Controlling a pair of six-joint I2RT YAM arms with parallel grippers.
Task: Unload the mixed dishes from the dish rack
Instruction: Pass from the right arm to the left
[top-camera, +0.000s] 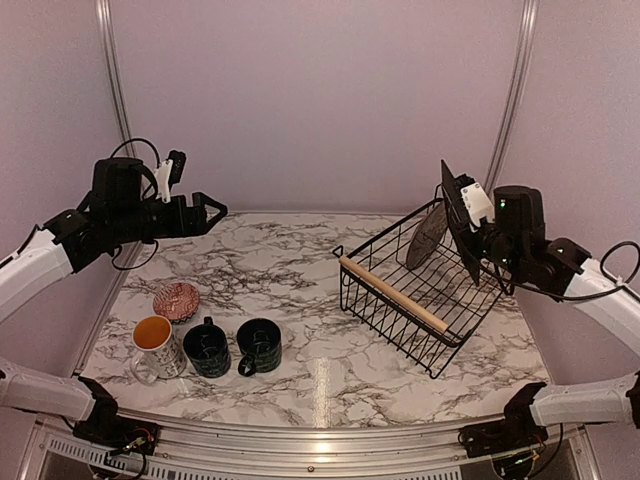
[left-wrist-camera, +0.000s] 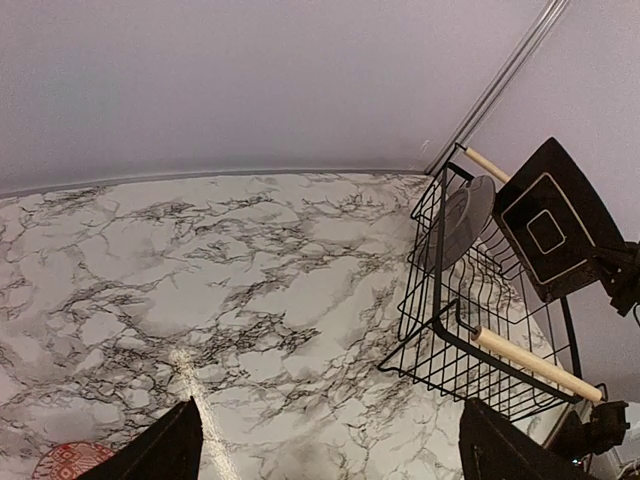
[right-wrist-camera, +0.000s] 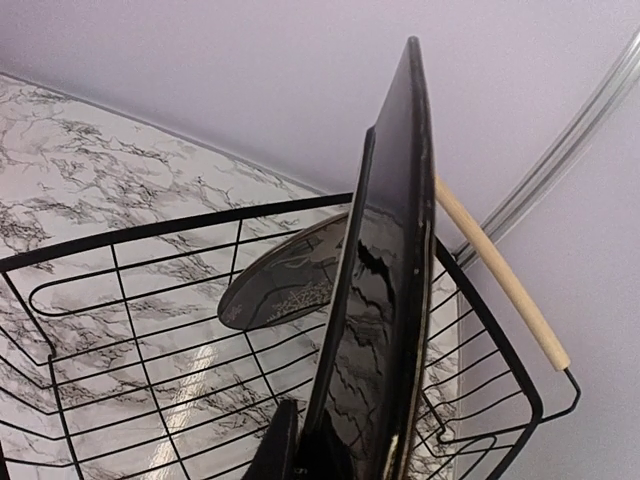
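My right gripper (top-camera: 478, 238) is shut on the square dark plate (top-camera: 458, 222) and holds it on edge above the far right of the black wire dish rack (top-camera: 400, 310). The right wrist view shows the plate (right-wrist-camera: 385, 300) clamped in my gripper (right-wrist-camera: 330, 460) over the rack (right-wrist-camera: 150, 232). A round dark plate (top-camera: 428, 238) leans inside the rack. Two dark mugs (top-camera: 207, 349) (top-camera: 259, 345), the white mug with orange inside (top-camera: 155, 342) and the pinkish-red bowl (top-camera: 176, 300) stand on the table at front left. My left gripper (top-camera: 215, 212) is open and empty, high above the table's left.
The rack has a wooden handle on its near side (top-camera: 392, 294) and another on its far side (right-wrist-camera: 500, 275). The left wrist view shows the rack (left-wrist-camera: 470, 300), the held plate (left-wrist-camera: 550, 232) and the bowl's rim (left-wrist-camera: 70, 462). Walls close in on the back and both sides.
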